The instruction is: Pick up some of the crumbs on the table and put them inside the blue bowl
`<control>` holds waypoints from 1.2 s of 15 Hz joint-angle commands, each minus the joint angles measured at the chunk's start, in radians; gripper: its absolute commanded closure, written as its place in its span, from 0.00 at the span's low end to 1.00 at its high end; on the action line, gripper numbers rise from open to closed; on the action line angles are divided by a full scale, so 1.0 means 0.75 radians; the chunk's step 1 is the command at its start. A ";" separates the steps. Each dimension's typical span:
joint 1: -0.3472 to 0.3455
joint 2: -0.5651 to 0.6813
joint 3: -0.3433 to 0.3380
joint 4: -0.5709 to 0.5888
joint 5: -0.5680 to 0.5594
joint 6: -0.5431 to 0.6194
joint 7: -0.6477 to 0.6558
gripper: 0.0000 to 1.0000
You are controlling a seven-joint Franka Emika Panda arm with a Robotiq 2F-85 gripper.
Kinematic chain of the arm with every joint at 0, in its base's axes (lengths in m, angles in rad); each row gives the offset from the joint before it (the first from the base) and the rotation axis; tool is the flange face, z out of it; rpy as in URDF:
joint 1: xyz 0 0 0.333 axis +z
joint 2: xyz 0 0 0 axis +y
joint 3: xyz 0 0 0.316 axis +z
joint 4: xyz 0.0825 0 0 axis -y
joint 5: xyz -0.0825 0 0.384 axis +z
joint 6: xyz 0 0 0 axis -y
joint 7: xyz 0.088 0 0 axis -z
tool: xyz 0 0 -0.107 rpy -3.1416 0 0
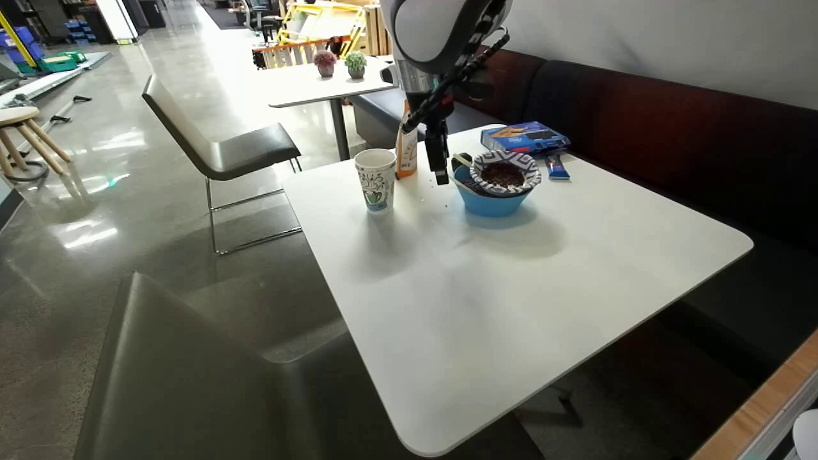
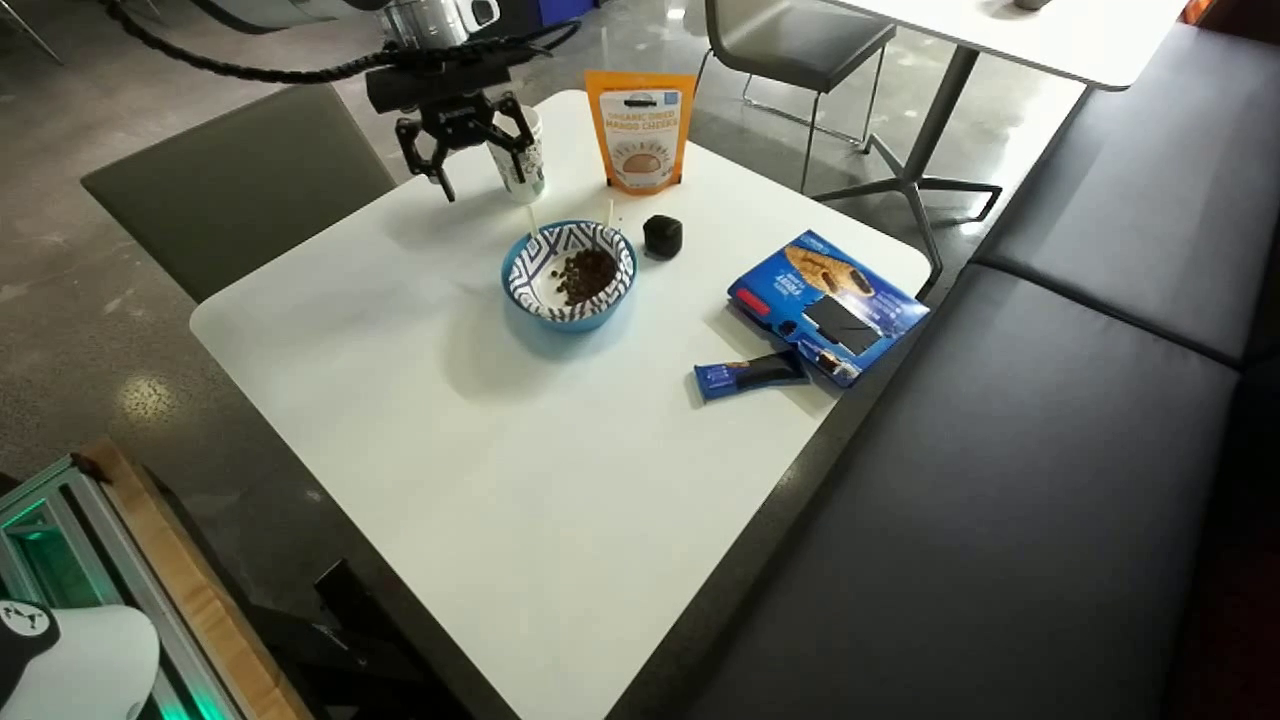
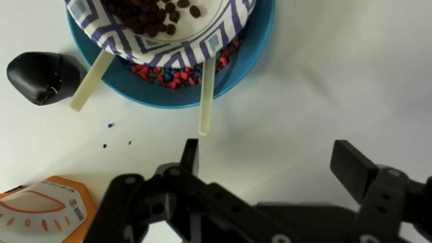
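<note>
The blue bowl point(image 1: 492, 204) point(image 2: 580, 324) point(image 3: 165, 101) stands on the white table point(image 1: 511, 287) point(image 2: 480, 450) point(image 3: 287, 118). It holds small red, blue and green bits, a patterned paper bowl point(image 3: 182, 55) with brown beans, and two pale sticks. In the wrist view, a blue crumb point(image 3: 110, 125), a dark crumb point(image 3: 104, 146) and a brown crumb point(image 3: 130, 142) lie on the table between the bowl and an orange pouch. My gripper point(image 1: 439, 182) point(image 2: 486, 175) point(image 3: 266, 141) is open and empty above the table, beside the bowl. The crumbs lie outside its jaws, past the left finger in the wrist view.
A paper cup point(image 1: 377, 182) point(image 2: 530, 170) and the orange pouch point(image 1: 407, 153) point(image 2: 643, 140) point(image 3: 44, 209) stand near the gripper. A black lump point(image 2: 663, 237) point(image 3: 37, 77) sits beside the bowl. A blue box point(image 1: 524, 137) point(image 2: 820, 300) and a flat blue packet point(image 1: 557, 167) point(image 2: 740, 377) lie near the bench.
</note>
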 commanded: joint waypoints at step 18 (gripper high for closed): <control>0.067 0.323 -0.065 0.287 -0.161 -0.025 -0.018 0.00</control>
